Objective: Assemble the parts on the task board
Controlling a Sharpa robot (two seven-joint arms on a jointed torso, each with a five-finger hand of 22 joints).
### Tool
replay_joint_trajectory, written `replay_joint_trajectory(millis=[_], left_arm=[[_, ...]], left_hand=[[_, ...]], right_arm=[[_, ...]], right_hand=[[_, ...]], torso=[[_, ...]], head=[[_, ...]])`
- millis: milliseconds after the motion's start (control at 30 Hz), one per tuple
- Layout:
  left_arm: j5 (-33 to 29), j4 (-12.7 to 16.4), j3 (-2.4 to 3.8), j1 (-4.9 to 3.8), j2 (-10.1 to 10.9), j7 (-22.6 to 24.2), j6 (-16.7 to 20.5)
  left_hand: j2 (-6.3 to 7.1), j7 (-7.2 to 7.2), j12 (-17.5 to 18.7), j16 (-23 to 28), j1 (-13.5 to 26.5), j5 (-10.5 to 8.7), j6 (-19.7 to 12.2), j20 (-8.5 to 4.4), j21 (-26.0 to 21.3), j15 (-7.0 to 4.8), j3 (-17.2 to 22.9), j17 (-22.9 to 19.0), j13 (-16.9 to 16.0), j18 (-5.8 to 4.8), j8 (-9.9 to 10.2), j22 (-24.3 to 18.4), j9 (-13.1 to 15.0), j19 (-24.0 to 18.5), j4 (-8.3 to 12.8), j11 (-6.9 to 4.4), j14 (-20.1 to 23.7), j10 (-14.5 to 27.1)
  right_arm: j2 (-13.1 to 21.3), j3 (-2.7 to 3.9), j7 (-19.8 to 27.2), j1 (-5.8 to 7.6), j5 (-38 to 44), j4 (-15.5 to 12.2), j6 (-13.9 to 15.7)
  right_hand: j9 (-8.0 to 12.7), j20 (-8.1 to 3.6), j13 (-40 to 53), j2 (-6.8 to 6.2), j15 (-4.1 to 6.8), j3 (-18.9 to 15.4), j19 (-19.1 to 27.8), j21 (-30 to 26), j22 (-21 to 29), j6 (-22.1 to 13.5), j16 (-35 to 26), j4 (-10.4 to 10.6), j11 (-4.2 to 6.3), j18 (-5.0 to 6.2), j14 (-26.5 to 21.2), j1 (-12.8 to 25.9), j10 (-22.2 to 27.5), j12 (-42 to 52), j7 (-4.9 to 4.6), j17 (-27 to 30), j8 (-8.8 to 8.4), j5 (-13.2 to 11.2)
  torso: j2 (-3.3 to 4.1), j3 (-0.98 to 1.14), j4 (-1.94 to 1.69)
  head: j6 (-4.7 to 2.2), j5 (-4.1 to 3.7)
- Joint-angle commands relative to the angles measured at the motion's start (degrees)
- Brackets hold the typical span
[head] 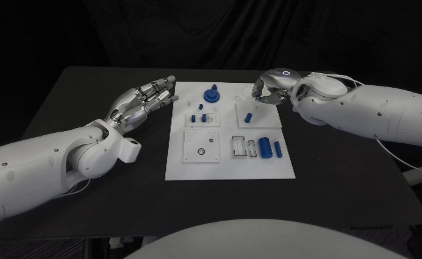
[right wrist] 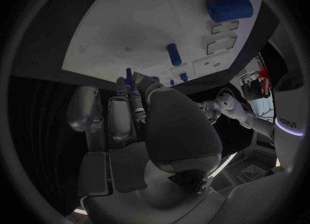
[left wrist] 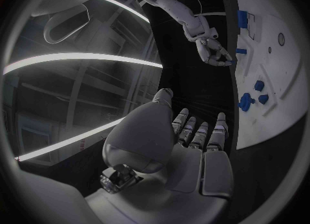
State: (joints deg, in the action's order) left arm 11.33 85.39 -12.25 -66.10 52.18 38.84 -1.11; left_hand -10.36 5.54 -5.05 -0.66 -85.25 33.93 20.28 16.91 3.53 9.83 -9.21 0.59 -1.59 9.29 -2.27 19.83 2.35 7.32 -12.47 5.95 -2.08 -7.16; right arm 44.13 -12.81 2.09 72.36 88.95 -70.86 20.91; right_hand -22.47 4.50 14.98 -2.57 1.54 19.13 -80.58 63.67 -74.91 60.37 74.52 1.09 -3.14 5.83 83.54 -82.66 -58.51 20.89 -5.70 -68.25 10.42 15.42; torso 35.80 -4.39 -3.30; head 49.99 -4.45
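Nearest the camera, at about 6 o'clock on the black desk [head: 105, 204]: the near edge of the white task board [head: 230, 170], lying in the middle of the desk. Near its 4 o'clock corner, two blue cylinders [head: 264, 148] lying side by side next to a framed slot. Toward 12 o'clock, a round blue knob part [head: 211, 95] standing on the board, with small blue pegs [head: 201, 116] just below it and one blue pin [head: 249, 117] lying at 1 o'clock. Left hand [head: 145, 102] at 10 o'clock, beside the board's edge, fingers stretched and apart, grasping nothing. Right hand [head: 270, 94] at 1 o'clock over the far corner, fingers curled in; a small blue peg is pinched between thumb and fingers.
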Motion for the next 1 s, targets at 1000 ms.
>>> replay_joint_trajectory(millis=[1000], left_arm=[[-0.2, 0.0, 0.05, 0.4, -0.8, 5.2, -1.1]], left_hand=[[-0.16, 0.76, -0.3, -0.3, -0.9, 0.6, 1.0, -0.13, 0.1, 0.68, 0.4, 0.1, -0.1, 0.52, -0.4, -0.3, 0.2, 0.4, 1.0, 0.34, -0.2, 0.0]], right_arm=[[-1.3, -0.75, -1.0, -3.43, 8.9, -19.7, -3.3]], right_hand=[[-0.8, 0.29, -0.5, -0.71, -0.34, -0.1, 0.3, -0.8, -8.1, -0.3, -0.5, -0.8, 0.03, -0.61, -0.2, -0.1, -2.2, -0.9, -0.8, 0.6, 0.01, 0.3]], torso=[[0.08, 0.03, 0.05]], head=[[0.01, 2.91]])
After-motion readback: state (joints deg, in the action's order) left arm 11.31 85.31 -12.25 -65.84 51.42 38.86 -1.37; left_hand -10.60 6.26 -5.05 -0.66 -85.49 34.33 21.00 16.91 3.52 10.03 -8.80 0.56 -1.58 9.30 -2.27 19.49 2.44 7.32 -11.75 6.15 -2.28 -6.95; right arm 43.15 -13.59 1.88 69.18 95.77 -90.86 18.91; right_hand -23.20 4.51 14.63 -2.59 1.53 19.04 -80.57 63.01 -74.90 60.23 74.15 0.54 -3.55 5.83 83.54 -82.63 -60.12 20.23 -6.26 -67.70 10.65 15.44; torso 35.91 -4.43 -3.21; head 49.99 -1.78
